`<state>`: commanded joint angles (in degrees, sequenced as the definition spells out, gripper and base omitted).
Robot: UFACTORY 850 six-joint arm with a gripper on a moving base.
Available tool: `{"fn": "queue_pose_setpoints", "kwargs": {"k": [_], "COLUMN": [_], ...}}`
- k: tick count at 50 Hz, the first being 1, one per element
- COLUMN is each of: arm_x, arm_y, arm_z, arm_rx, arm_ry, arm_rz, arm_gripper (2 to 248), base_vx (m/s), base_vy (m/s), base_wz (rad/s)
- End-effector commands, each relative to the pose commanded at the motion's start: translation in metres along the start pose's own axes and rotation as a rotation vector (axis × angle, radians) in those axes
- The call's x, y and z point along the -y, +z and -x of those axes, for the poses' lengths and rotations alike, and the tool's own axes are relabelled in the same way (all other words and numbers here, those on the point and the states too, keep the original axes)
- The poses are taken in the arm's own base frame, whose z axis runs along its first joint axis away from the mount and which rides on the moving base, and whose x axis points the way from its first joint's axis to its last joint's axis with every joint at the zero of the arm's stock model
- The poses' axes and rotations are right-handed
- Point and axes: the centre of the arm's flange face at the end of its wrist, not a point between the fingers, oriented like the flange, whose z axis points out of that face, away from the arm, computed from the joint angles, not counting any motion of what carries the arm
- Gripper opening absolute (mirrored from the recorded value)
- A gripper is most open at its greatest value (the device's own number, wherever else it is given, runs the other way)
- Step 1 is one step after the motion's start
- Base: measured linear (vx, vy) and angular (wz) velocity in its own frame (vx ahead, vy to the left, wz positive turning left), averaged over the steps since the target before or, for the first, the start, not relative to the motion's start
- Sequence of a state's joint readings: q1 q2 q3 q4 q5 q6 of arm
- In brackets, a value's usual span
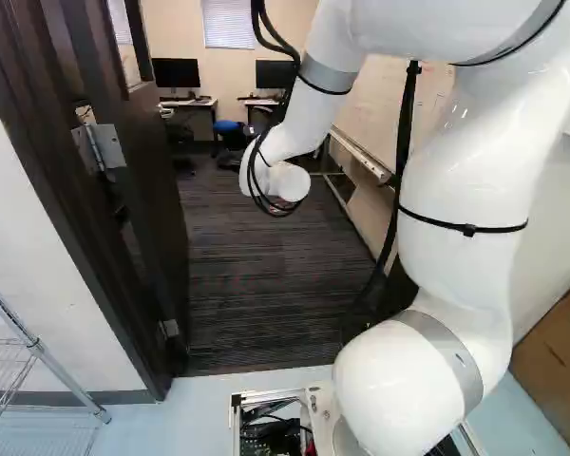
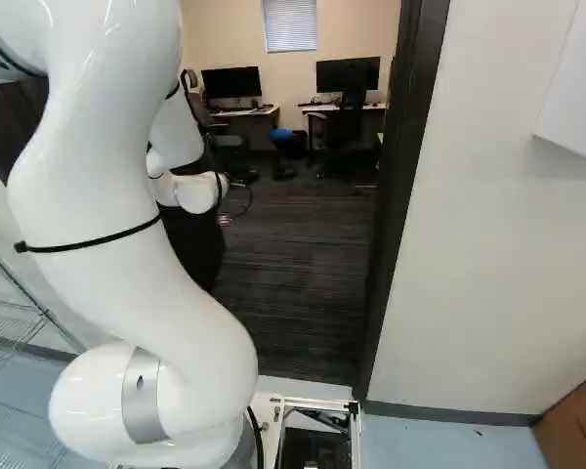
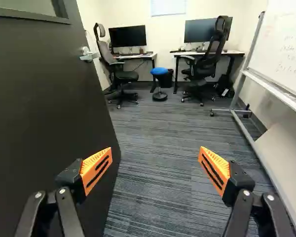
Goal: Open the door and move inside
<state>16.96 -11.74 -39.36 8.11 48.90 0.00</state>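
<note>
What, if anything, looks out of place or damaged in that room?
Nothing stands out. The dark flat door is open, the blue-topped round stool stands upright on the dark striped carpet, and the metal-framed white whiteboard stands by the wall.

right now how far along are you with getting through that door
Done, it seems: the door stands open into the room. In hand: the arm reaches in over the carpet, its pincer open and clear of the handle. Left: driving in, as the base is on the pale floor, short of the carpet.
</note>
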Motion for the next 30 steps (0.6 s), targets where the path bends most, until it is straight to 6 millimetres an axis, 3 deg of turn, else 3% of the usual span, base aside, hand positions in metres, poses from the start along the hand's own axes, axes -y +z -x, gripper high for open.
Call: {"fn": "queue_pose_setpoints", "kwargs": {"k": [30], "arm_x": [-0.034], "arm_y": [-0.047], "arm_z": [0.013], "arm_rx": [0.018], "arm_ry": [-0.007], "arm_rz": [0.043], "arm_gripper": [247], "base_vx": [0.0], "base_vy": [0.0], "base_wz": [0.0]}}
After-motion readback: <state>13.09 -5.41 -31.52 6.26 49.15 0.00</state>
